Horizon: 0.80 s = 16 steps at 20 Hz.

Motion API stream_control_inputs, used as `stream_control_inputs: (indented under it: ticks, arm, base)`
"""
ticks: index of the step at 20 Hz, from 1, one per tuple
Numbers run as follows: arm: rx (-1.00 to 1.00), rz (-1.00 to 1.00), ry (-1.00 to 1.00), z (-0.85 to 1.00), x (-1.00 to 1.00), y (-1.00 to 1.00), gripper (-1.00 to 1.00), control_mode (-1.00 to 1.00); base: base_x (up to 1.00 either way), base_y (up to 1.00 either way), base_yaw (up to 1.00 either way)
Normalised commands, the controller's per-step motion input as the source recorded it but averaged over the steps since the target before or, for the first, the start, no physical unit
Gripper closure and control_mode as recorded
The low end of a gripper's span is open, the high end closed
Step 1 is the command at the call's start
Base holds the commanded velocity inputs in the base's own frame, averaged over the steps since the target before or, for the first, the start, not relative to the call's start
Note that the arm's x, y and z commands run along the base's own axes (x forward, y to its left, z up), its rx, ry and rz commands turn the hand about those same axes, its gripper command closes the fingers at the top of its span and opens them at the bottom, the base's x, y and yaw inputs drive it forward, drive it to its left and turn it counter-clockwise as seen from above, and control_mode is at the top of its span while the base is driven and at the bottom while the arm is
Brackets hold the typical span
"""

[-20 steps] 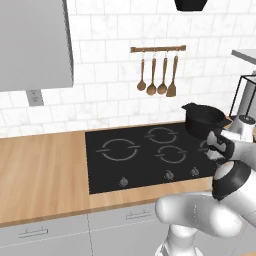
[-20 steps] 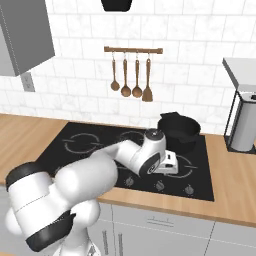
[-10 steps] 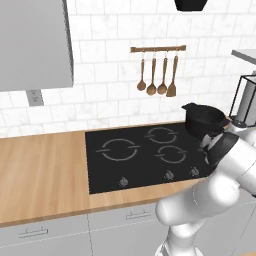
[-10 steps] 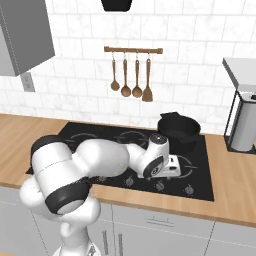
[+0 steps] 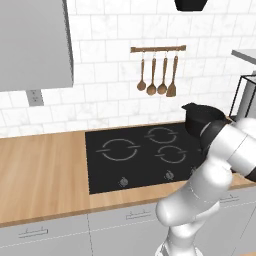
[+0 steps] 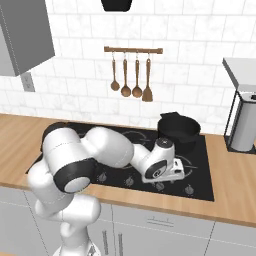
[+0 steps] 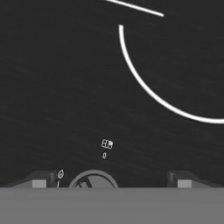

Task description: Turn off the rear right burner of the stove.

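A wooden countertop (image 5: 45, 170) is seen running wall to wall, the black stove (image 5: 145, 155) set flush into it; a dark pot (image 6: 179, 128) rests at the stove's rear right.

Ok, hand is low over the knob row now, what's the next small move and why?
Probably ease straight down: in the hand view the knob sits between the spread fingers, close but not yet gripped, on the stove. Then close and turn.
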Motion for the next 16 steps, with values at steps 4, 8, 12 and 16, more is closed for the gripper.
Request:
stream_control_inputs:
  ticks: [4,8,12,16]
  arm:
    - [0.0,0.03,0.0,-0.1,0.0,0.0,-1.0,-1.0]
    - [0.0,0.0,0.0,0.0,0.0,0.03,-1.0,-1.0]
    - [-0.07,0.02,0.0,0.0,-0.05,0.28,-1.0,-1.0]
    - [-0.07,0.02,-0.01,0.0,-0.08,0.3,-1.0,-1.0]
  base:
    - [0.0,0.0,0.0]
    - [0.0,0.0,0.0]
    - [0.0,0.0,0.0]
    - [0.0,0.0,0.0]
